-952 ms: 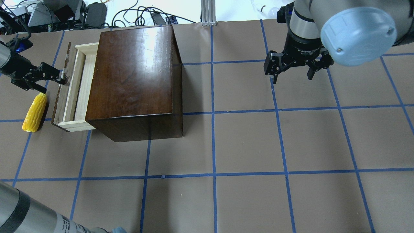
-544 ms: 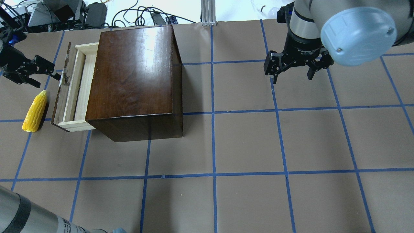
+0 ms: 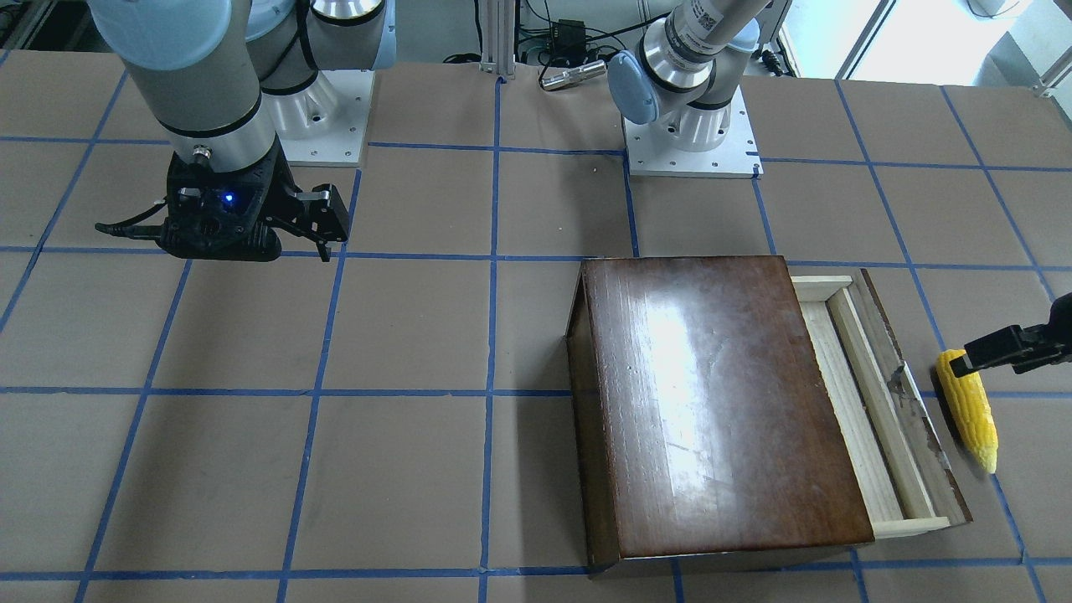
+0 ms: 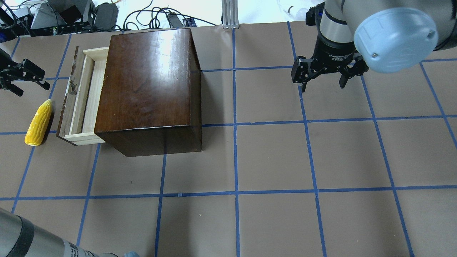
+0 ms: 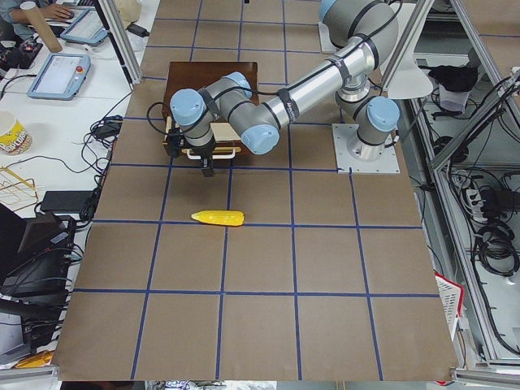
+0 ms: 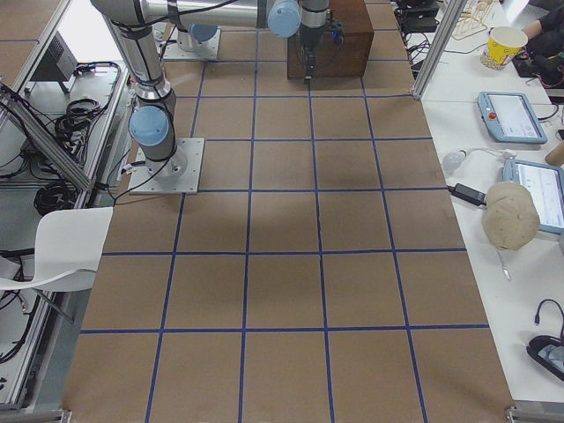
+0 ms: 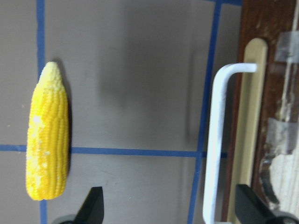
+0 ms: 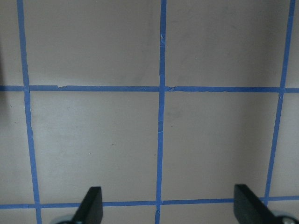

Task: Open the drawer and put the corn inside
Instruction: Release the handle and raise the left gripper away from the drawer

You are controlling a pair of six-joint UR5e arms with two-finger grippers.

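The dark-brown box (image 4: pixel 148 78) stands at the far left of the table. Its drawer (image 4: pixel 89 96) is pulled partly out to the left, showing the pale wood tray behind the scuffed front panel (image 4: pixel 67 103). The yellow corn (image 4: pixel 38 122) lies on the table just left of that panel, and also shows in the front-facing view (image 3: pixel 970 410). My left gripper (image 4: pixel 35 92) is open and empty, left of the drawer and beyond the corn's tip. In the left wrist view the corn (image 7: pixel 46 140) and the white handle (image 7: pixel 217 140) lie ahead of the open fingers. My right gripper (image 4: pixel 323 85) is open and empty, far right.
The table is brown paper with a blue tape grid (image 4: pixel 235 192). Cables and equipment (image 4: pixel 71 14) lie beyond the far edge behind the box. The right wrist view shows only bare paper and tape lines (image 8: pixel 161 88).
My left gripper has drawn back to the left, away from the drawer. The drawer stays pulled out. The corn and the right arm have not moved.
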